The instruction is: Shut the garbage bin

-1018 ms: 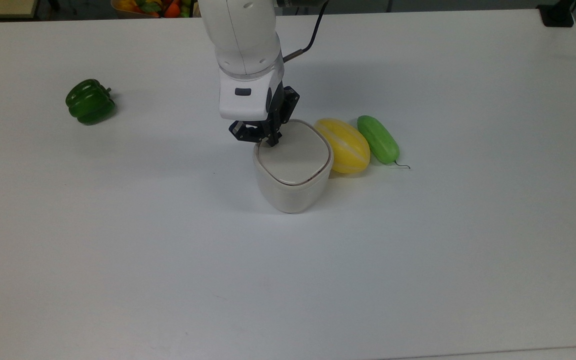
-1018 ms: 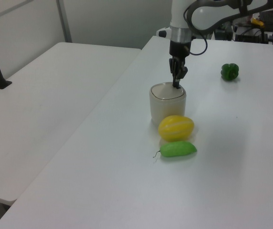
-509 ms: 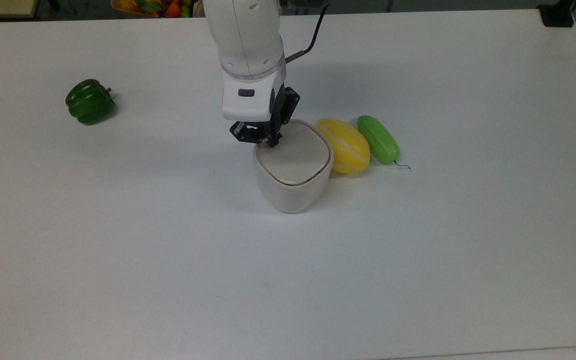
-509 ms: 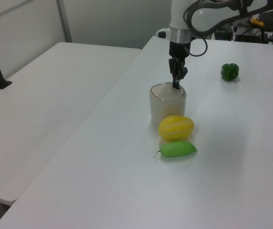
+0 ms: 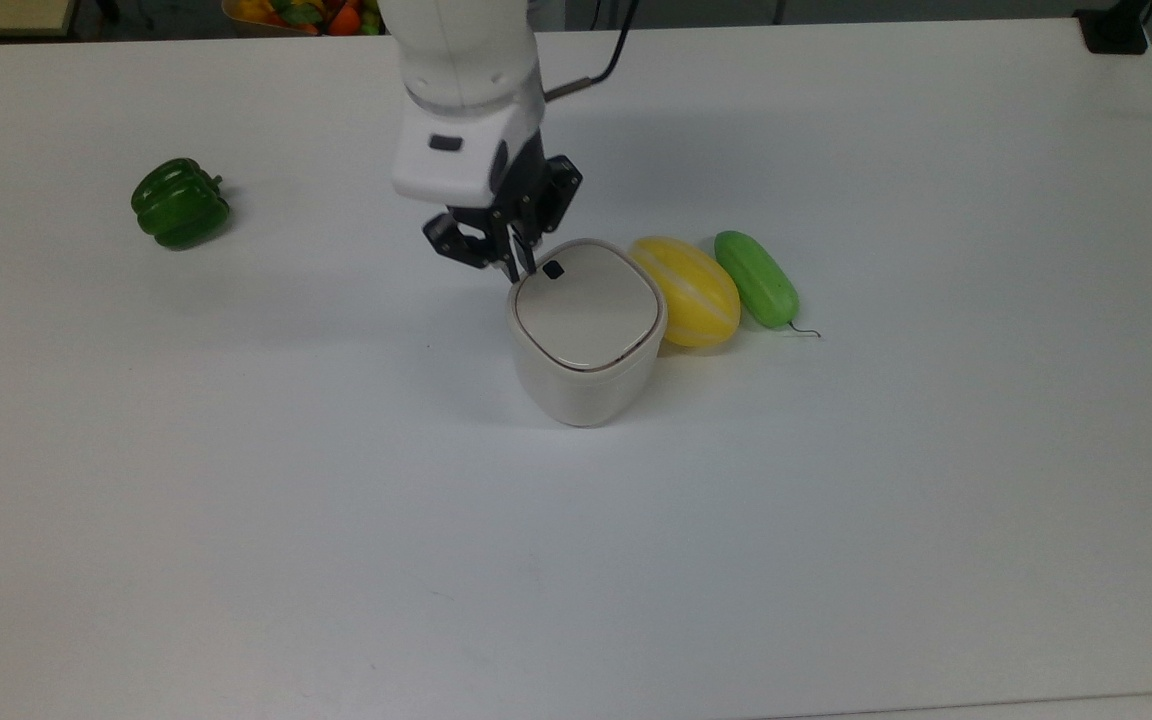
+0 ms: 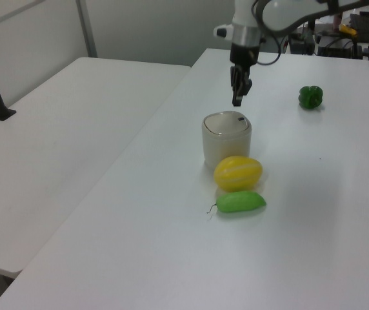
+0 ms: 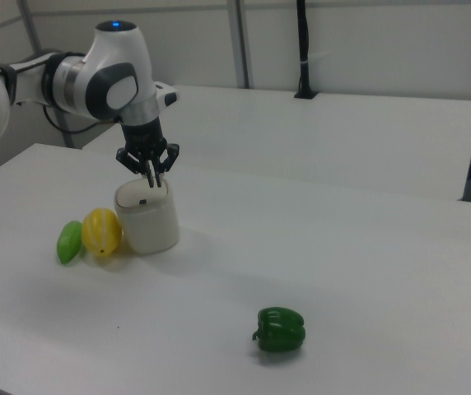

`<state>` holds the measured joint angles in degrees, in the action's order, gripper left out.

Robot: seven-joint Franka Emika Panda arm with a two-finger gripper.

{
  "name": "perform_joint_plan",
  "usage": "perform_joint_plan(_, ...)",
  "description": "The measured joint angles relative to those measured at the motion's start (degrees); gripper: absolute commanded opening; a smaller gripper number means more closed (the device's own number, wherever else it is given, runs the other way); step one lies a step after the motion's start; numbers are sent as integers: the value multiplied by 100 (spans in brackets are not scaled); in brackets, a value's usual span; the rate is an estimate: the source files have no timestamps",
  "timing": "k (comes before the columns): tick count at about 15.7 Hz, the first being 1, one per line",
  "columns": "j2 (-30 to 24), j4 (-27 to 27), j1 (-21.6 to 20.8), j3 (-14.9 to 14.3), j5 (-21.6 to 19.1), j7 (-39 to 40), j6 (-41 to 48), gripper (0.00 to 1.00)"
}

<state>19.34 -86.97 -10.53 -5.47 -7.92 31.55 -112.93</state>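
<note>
The garbage bin (image 5: pixel 586 335) stands upright on the white tabletop (image 5: pixel 836 520), its flat lid (image 5: pixel 588 315) lying down level with the rim all round, so the closing step looks done or all but done. The claw (image 5: pixel 513 262) hangs above the bin's edge on the side away from the yellow melon (image 5: pixel 686 291), apart from the lid in the left view, fingers drawn close together with nothing between them. The melon lies against the bin, the green cucumber (image 5: pixel 756 278) just beyond the melon, and the green pepper (image 5: pixel 180 203) well apart from the bin on its other side.

If the lid is latched, the next move is only a clear retreat upward; if it has not caught, a short straight press back down near the black button mark (image 5: pixel 553 269) would be needed.

A second ago the fingertips were pressing on the lid and hid that mark. Now the claw has lifted and shifted off the bin, the mark is uncovered, and the bin itself has not moved.
</note>
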Motion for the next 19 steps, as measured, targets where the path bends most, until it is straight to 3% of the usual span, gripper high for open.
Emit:
perform_joint_plan(4, -501, 5, 315, -13, 0, -601, 862, 20)
perform_joint_plan(5, -629, 5, 411, -17, 6, -882, 1036, 31)
perform_joint_plan(6, -745, 4, 512, -23, 14, -1149, 1190, 47)
perform_joint_plan(7, -855, -1, 630, -28, 29, -1375, 1357, 99)
perform_joint_plan(13, -1116, -133, 1196, -92, 57, -1948, 1737, 100)
perform_joint_plan(19, -1375, -178, 1263, -216, 535, -2865, 2334, 100)
